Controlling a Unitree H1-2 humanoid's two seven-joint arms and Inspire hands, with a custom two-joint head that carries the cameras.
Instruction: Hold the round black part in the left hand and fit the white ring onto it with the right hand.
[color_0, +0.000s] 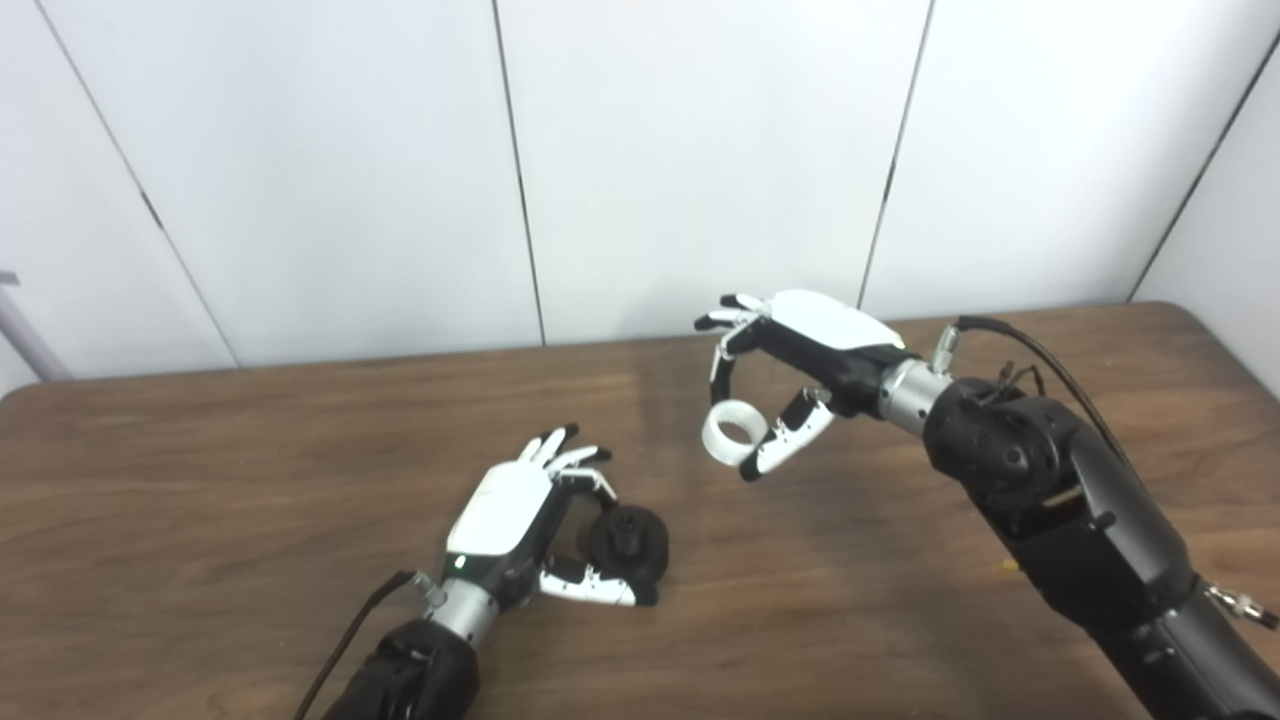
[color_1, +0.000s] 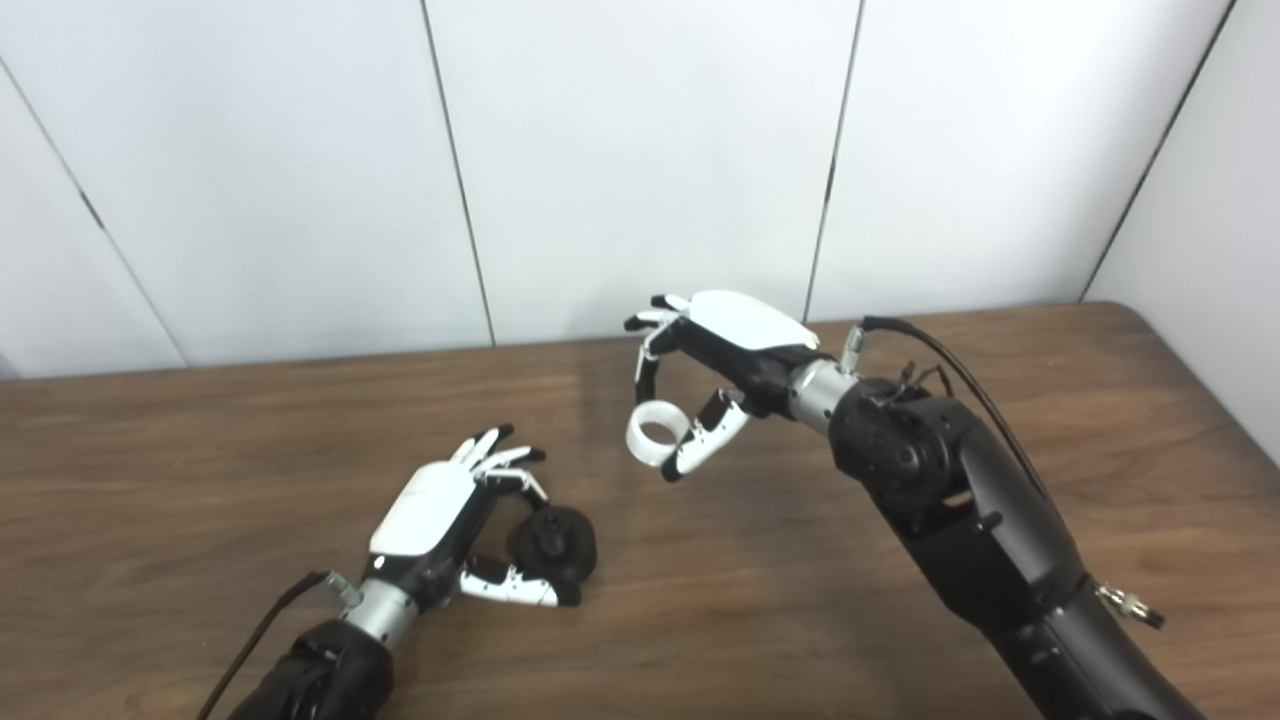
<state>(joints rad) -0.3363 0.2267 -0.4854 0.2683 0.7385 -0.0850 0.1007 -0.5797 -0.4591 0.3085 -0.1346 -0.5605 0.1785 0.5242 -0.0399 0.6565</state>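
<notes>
Black part (color_0: 627, 540) gripped by left hand (color_0: 520, 515) low over table (color_0: 200, 520); white ring (color_0: 733, 430) pinched by right hand (color_0: 790, 365), well apart.

Brown wooden table (color_0: 250, 470), black part (color_0: 628, 540) resting

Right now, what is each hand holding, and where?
Right hand pinches the white ring by its rim; left hand grips the black part's edge.

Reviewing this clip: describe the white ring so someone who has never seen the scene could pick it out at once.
Start at the brown wooden table in front of the white wall panels. Above its middle, the right hand is raised, and the white ring is pinched in its fingers. It is the only white hoop with an open centre; the round black part sits lower, in the left hand.
</notes>
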